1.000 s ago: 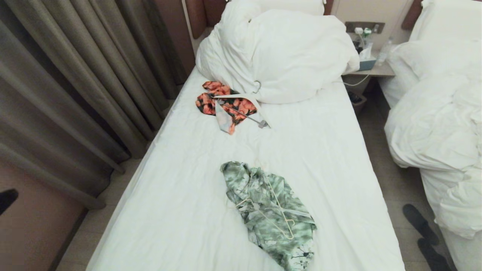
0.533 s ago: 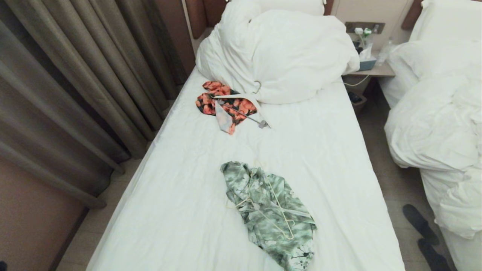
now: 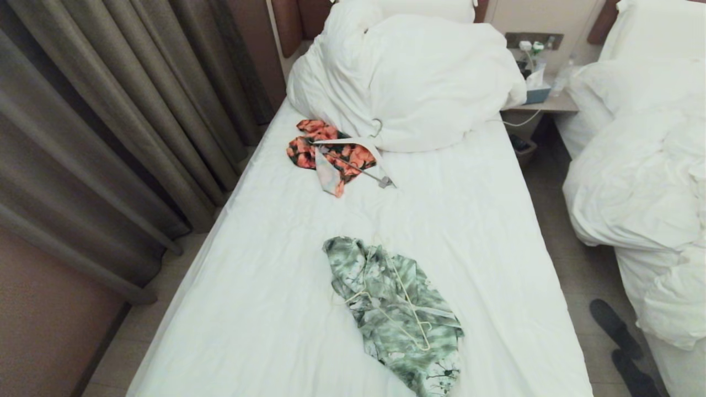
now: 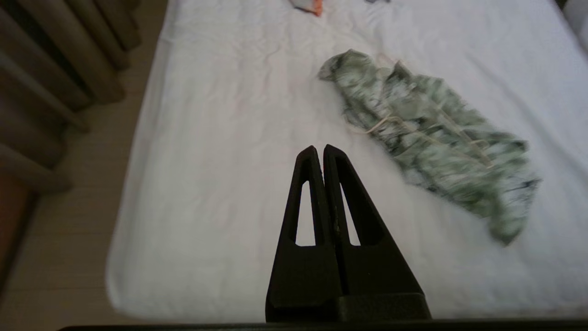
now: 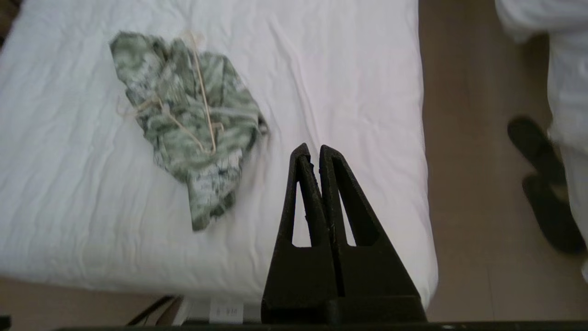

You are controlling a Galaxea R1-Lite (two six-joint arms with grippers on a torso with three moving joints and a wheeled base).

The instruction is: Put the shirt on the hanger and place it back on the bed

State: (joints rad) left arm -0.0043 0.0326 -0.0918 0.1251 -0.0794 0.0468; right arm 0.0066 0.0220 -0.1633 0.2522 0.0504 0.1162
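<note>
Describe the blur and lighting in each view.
Head view: bright, even light; the green shirt reads slightly soft. Left wrist view: shirt and bed smeared by blur, the end effector crisp. Right wrist view: sharper, the hanger wire traceable.

Hotel rm: twin beds (image 3: 485,220), curtains (image 3: 110,138)

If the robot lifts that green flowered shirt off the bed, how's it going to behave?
The shirt lies crumpled in soft folds, so it will probably droop and hang limp from wherever it is pinched. It looks thin, likely light. The hanger lies on it and may snag and rise, or slide off onto the bed.
</note>
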